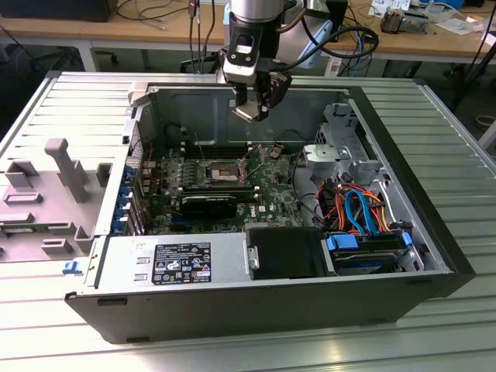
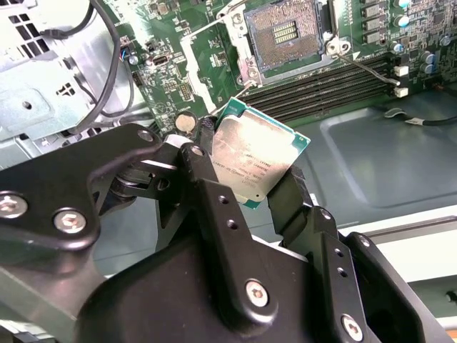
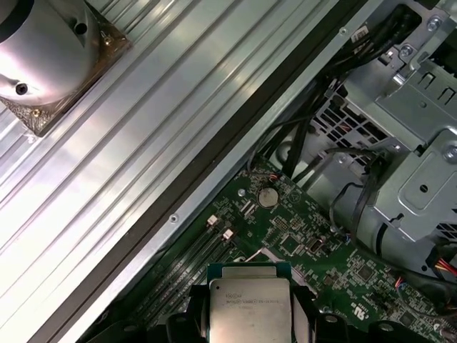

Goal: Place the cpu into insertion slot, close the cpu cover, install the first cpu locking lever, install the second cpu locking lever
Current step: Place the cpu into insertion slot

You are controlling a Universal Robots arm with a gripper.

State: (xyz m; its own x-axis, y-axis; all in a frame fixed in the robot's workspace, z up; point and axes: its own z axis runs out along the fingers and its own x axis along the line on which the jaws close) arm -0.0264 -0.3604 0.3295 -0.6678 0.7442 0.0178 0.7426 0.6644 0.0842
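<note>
1. Exterior view: An open computer case (image 1: 391, 147) lies on a ribbed bench (image 1: 232, 353). The arm's claw (image 1: 258, 105) hangs above the green board (image 1: 267, 184), clenched on the cpu (image 1: 246, 113). The chip is tilted and well clear of the board. The slot (image 1: 223, 171) sits in the middle of the board, lower than the cpu and well apart from it. A grey power supply (image 1: 178, 263) lies in the case off the board's near side, and a bundle of coloured cables off the board's right side.

2. Second wrist view: Black fingers (image 2: 285, 204) of the claw (image 2: 250, 168) pinch the cpu (image 2: 253, 157) by two opposite edges, with its dull silver top facing the camera. Beyond it on the board (image 2: 186, 64), the slot (image 2: 283, 34) lies uncovered with its contact field showing. Memory slots (image 2: 321, 89) run across the board just beside the slot, and a thin lever (image 2: 368, 70) reaches over them. A coin cell (image 2: 186, 123) sits on the board.

3. First wrist view: The cpu (image 3: 250, 311) is gripped in the claw (image 3: 250, 325) above the board (image 3: 321, 257). The coin cell (image 3: 267, 196) lies on the board, with the case rim (image 3: 235, 143) along the board's edge and the bench (image 3: 143, 143) beyond that. A metal drive cage (image 3: 407, 136) stands beside the board.
</note>
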